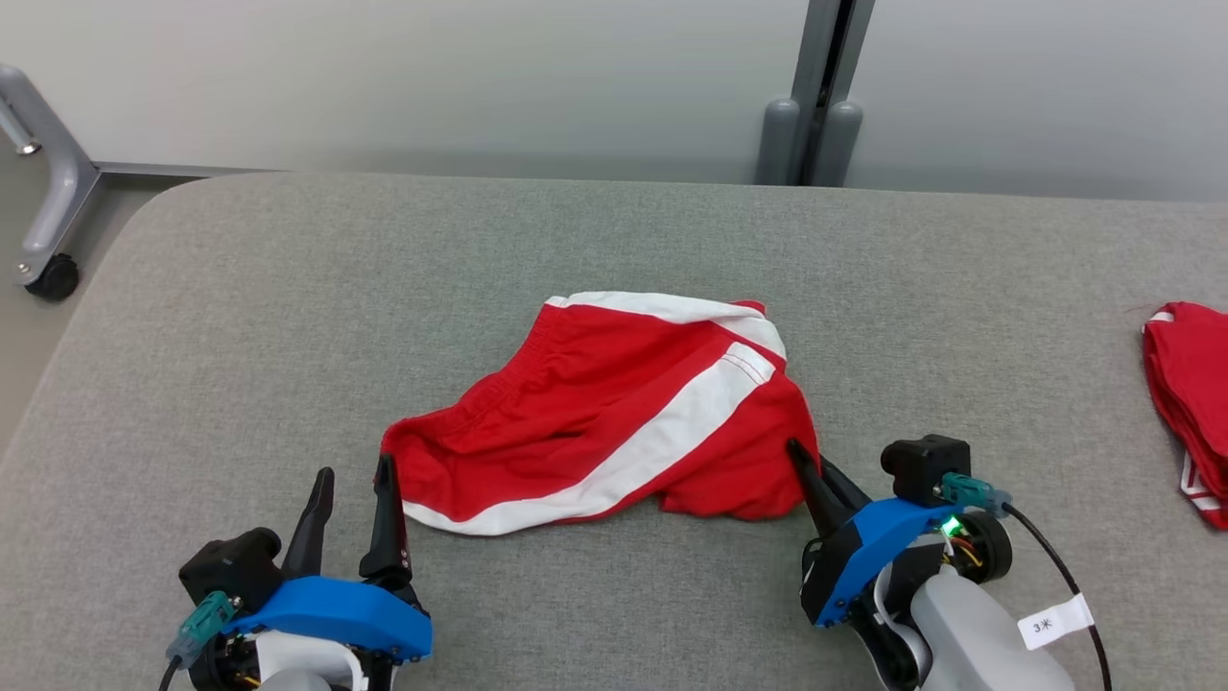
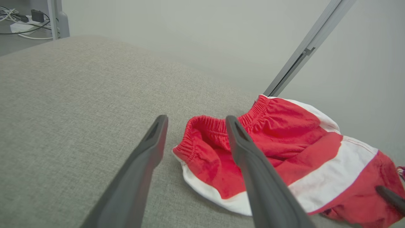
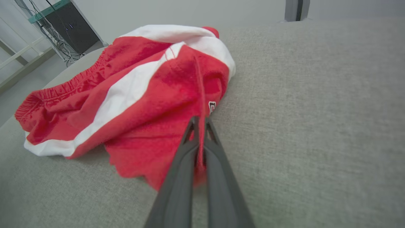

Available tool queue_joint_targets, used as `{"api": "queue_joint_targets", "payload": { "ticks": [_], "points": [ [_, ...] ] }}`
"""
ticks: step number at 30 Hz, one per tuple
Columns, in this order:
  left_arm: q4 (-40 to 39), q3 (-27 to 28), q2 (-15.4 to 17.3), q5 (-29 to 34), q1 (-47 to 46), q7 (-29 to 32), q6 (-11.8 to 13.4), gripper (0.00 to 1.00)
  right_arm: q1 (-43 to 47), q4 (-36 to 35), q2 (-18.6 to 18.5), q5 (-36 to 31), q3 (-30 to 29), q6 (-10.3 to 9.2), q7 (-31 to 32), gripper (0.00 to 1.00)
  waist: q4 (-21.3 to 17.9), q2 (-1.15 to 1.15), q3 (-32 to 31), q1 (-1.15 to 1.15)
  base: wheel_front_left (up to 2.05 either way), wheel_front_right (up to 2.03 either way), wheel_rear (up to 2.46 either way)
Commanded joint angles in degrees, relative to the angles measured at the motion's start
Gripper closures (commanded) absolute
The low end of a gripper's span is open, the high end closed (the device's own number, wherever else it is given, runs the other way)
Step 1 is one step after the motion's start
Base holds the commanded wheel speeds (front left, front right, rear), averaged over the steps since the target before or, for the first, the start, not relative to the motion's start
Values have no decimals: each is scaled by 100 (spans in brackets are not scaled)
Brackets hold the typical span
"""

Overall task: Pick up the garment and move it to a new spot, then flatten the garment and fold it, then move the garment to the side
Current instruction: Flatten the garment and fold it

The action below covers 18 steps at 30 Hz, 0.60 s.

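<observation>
Surface: grey cloth-covered tabletop [image 1: 288,288], rounded at the far left corner.
Item under inspection: red shorts [image 1: 614,413] with white bands.
Position of shorts: about midway between the left and right edges of the tabletop, about midway between the far edge and the near side of the view, between the two grippers.
Condition of shorts: crumpled and not flat. The elastic waistband runs along the left side, and one white band crosses the cloth diagonally. The right end is bunched into folds.
Left gripper [image 1: 356,467]: fingers spread apart with nothing between them. It stands just beside the near left corner of the shorts, at the waistband end. Contact between its inner finger and the cloth cannot be told.
Right gripper [image 1: 804,451]: fingers clenched together on the near right corner of the shorts. In the right wrist view, a ridge of red cloth is pinched between them [image 3: 199,119].
Other cloth: a second red garment [image 1: 1190,403] with white trim lies at the right edge of the tabletop, well apart from the shorts.
Surroundings: a grey post [image 1: 815,96] stands behind the far edge. A wheeled frame [image 1: 48,211] stands on the floor beyond the far left corner.
</observation>
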Motion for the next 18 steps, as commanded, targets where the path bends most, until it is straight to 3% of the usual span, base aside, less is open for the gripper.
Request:
{"api": "queue_joint_targets", "payload": {
  "ticks": [1,11,18],
  "points": [
    [-41,63,9,57,59,-24,9,0,80,14,-52,-17,-68,1,-106,100,-81,0,-46,0,0,0,0],
    [-204,155,25,228,264,-24,-52,0,1069,-716,-451,-140,-739,1,-354,100,-381,0,-182,0,0,0,0],
    [-313,106,58,256,402,-24,-64,0,1792,-1158,-435,-339,-1426,1,-144,100,-470,0,-241,0,0,0,0]
  ]
}}
